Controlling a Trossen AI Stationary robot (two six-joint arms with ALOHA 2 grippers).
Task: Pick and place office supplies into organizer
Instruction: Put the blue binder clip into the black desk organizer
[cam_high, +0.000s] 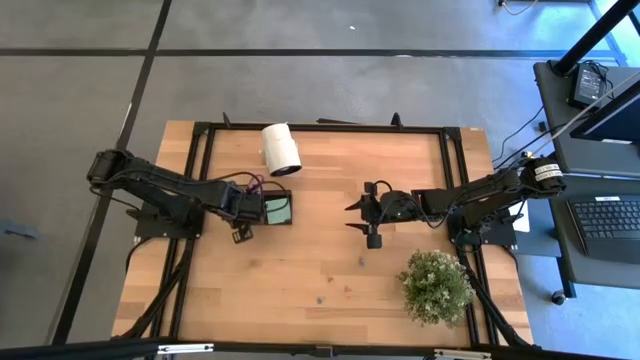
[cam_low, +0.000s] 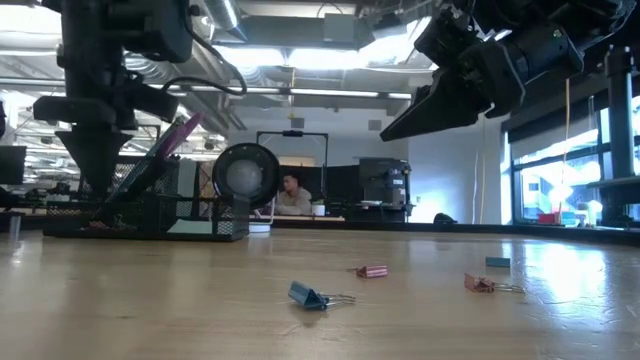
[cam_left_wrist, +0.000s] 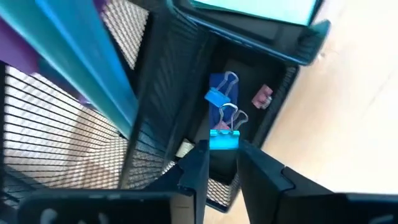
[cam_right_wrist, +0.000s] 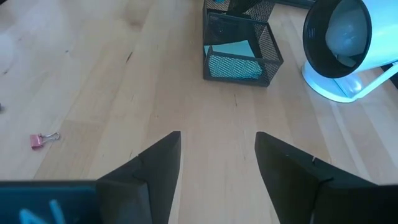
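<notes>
Over the organizer, the left gripper pinches a light-blue binder clip; the right gripper hovers mid-worktop, fingers apart.

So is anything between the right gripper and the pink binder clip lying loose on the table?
Nothing visible. The right gripper hangs open above bare wood, and the pink clip lies off to one side with only open tabletop between them. The organizer and white fan sit farther ahead, out of that path.

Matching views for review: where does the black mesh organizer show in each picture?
High view: organizer left of centre, under the left pincer.
Low view: far left.
Left wrist view: fills the picture.
Right wrist view: top centre.
Shared landmark: white fan beside it.
</notes>
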